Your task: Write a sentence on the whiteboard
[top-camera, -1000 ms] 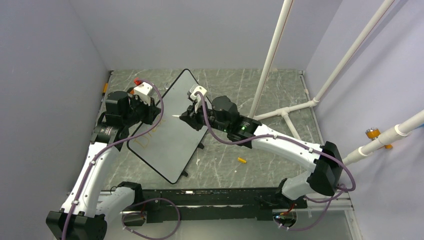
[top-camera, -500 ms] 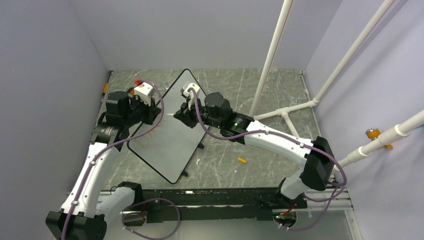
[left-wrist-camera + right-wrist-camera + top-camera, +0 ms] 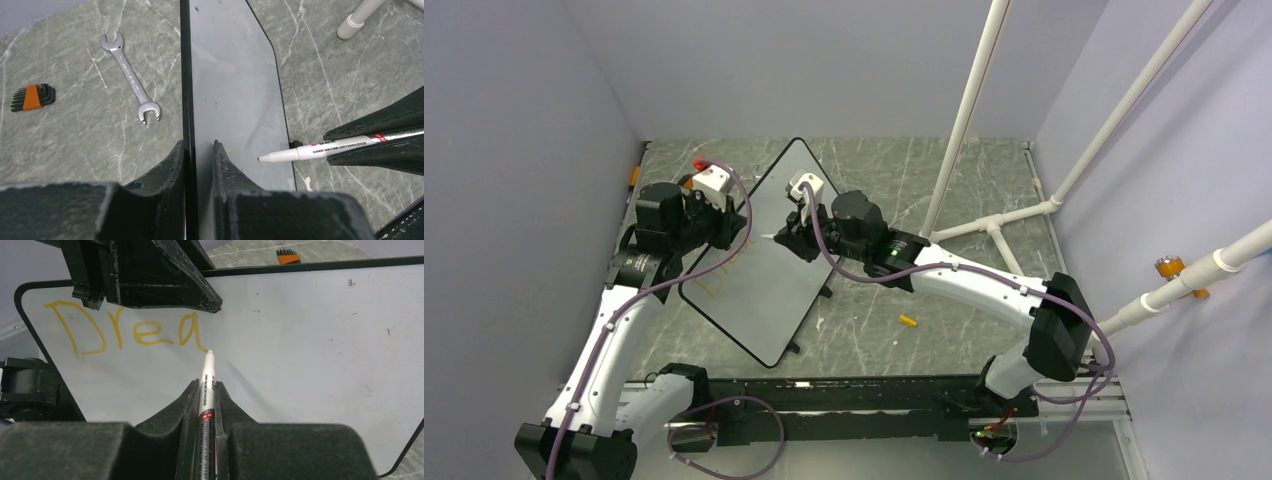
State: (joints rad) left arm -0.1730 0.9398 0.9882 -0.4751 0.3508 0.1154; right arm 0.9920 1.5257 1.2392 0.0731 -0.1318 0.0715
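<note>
Two matte black end effectors work on one whiteboard, a flat white panel with rounded corners and a thin black rim. It sits left of centre on the counter, whose surface is grey-green with pale marble veining. The left end effector is clenched on the board's black rim, one scuffed finger on each face. The right end effector is closed on a marker, a slim white barrel with a red band and small print too fine to read. Its pale tip lies at the tail of the last letter; contact cannot be confirmed. The sentence so far reads "Drea" in thin orange-yellow strokes near the board's rounded corner. Small dark specks mark the rest of the white face. A steel open-ended wrench and a set of hex keys in an orange holder lie on the counter beside the board. White plastic pipes rise at the right.
</note>
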